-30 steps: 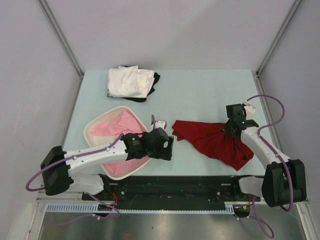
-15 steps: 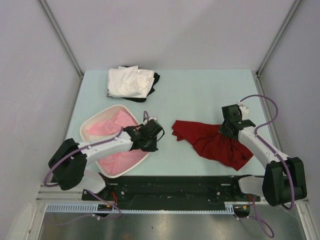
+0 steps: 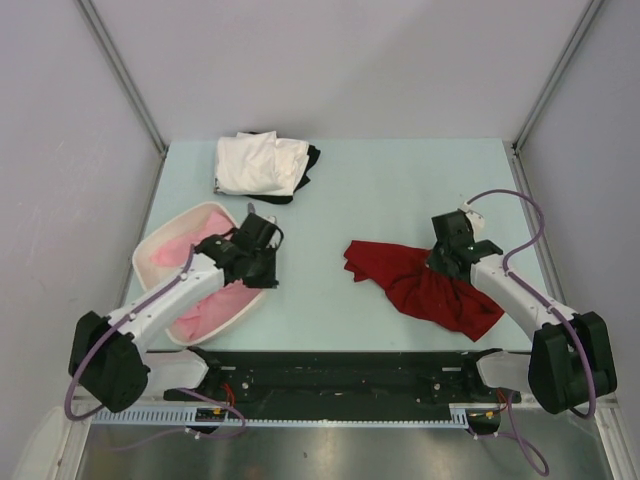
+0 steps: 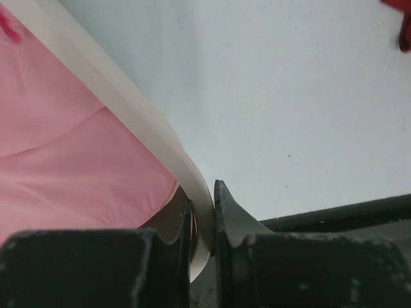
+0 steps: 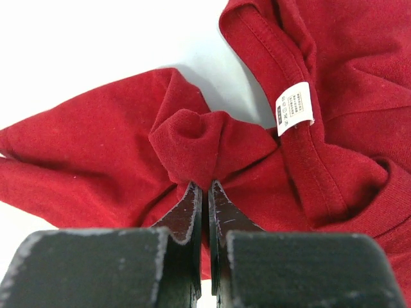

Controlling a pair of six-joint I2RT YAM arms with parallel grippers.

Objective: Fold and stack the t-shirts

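Left claw, seen from its own wrist: the jaws are nearly together and clamp the thin rim of the basket between them, one finger inside the wall and one outside. A pink t-shirt lies loose in the basket just inside the inner finger, with bare table beyond the outer one. Right claw, seen from its wrist: the jaws are pressed shut on a raised pinch of the dark red t-shirt. The rest of the cloth spreads crumpled to both sides and ahead of the fingertips, with its care label showing up and to the right of the pinch. Change: a second ago the left claw stood wide open beside the basket's inner corner. It has since closed on the rim and drawn the basket outward, away from the middle of the table. The right claw has stayed shut throughout and has edged the gripped part of the red shirt slightly inward. Interpretation: the centre is probably being freed as a flattening area, and no fold has been made in the red shirt. Far beyond the left claw, at the back of the table, a white t-shirt lies folded on a black t-shirt, unmoved.
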